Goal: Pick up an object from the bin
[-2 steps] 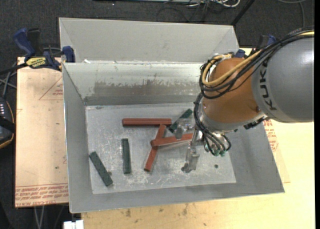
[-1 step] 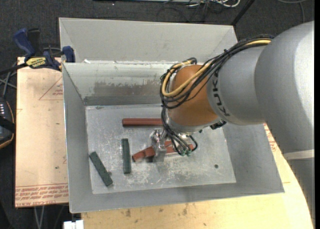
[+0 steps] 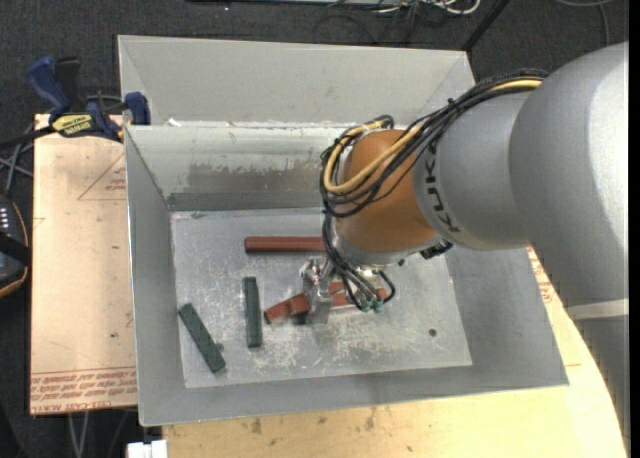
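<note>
Nearest, on the left of the bin's [image 3: 440, 346] floor, a slanted green bar [image 3: 201, 338] lies by the near-left corner, and a second green bar [image 3: 251, 312] lies just to its right, running near to far. Farther in, around the middle of the floor, the gripper [image 3: 318, 298] is down low around the middle of a long reddish-brown block [image 3: 285, 313], which juts out to its left and right; how wide the gripper stands, or whether it has the block, I cannot tell. Beyond them a long brown bar [image 3: 285, 244] lies left to right, close to the far wall.
</note>
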Robot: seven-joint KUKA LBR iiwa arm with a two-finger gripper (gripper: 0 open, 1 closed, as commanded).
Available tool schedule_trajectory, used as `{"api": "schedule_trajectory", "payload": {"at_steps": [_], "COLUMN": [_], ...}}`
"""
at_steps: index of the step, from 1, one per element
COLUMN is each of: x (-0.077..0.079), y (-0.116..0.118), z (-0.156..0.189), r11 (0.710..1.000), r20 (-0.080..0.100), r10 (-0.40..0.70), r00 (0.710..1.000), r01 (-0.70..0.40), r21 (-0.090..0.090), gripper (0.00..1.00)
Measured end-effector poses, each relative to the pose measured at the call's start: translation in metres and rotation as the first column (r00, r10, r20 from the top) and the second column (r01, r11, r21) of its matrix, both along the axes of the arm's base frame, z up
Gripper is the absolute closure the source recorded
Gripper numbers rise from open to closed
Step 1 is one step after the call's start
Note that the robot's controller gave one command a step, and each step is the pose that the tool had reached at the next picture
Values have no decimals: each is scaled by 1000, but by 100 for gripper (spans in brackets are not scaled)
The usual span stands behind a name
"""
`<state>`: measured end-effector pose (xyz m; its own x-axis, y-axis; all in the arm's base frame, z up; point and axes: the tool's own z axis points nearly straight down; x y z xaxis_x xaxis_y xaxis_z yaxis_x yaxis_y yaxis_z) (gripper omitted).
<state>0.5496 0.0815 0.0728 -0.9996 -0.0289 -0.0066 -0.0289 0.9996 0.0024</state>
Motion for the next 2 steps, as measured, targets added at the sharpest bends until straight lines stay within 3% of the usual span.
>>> {"api": "schedule_trajectory", "payload": {"at_steps": [1,2], "x": [0,-21], "y": [0,44], "z": [0,169], "r11": [1000,992], "r20": [0,3], "r10": [0,123], "r00": [1000,992], "r01": [0,-123], "r21": [0,0], "gripper": [100,100]}}
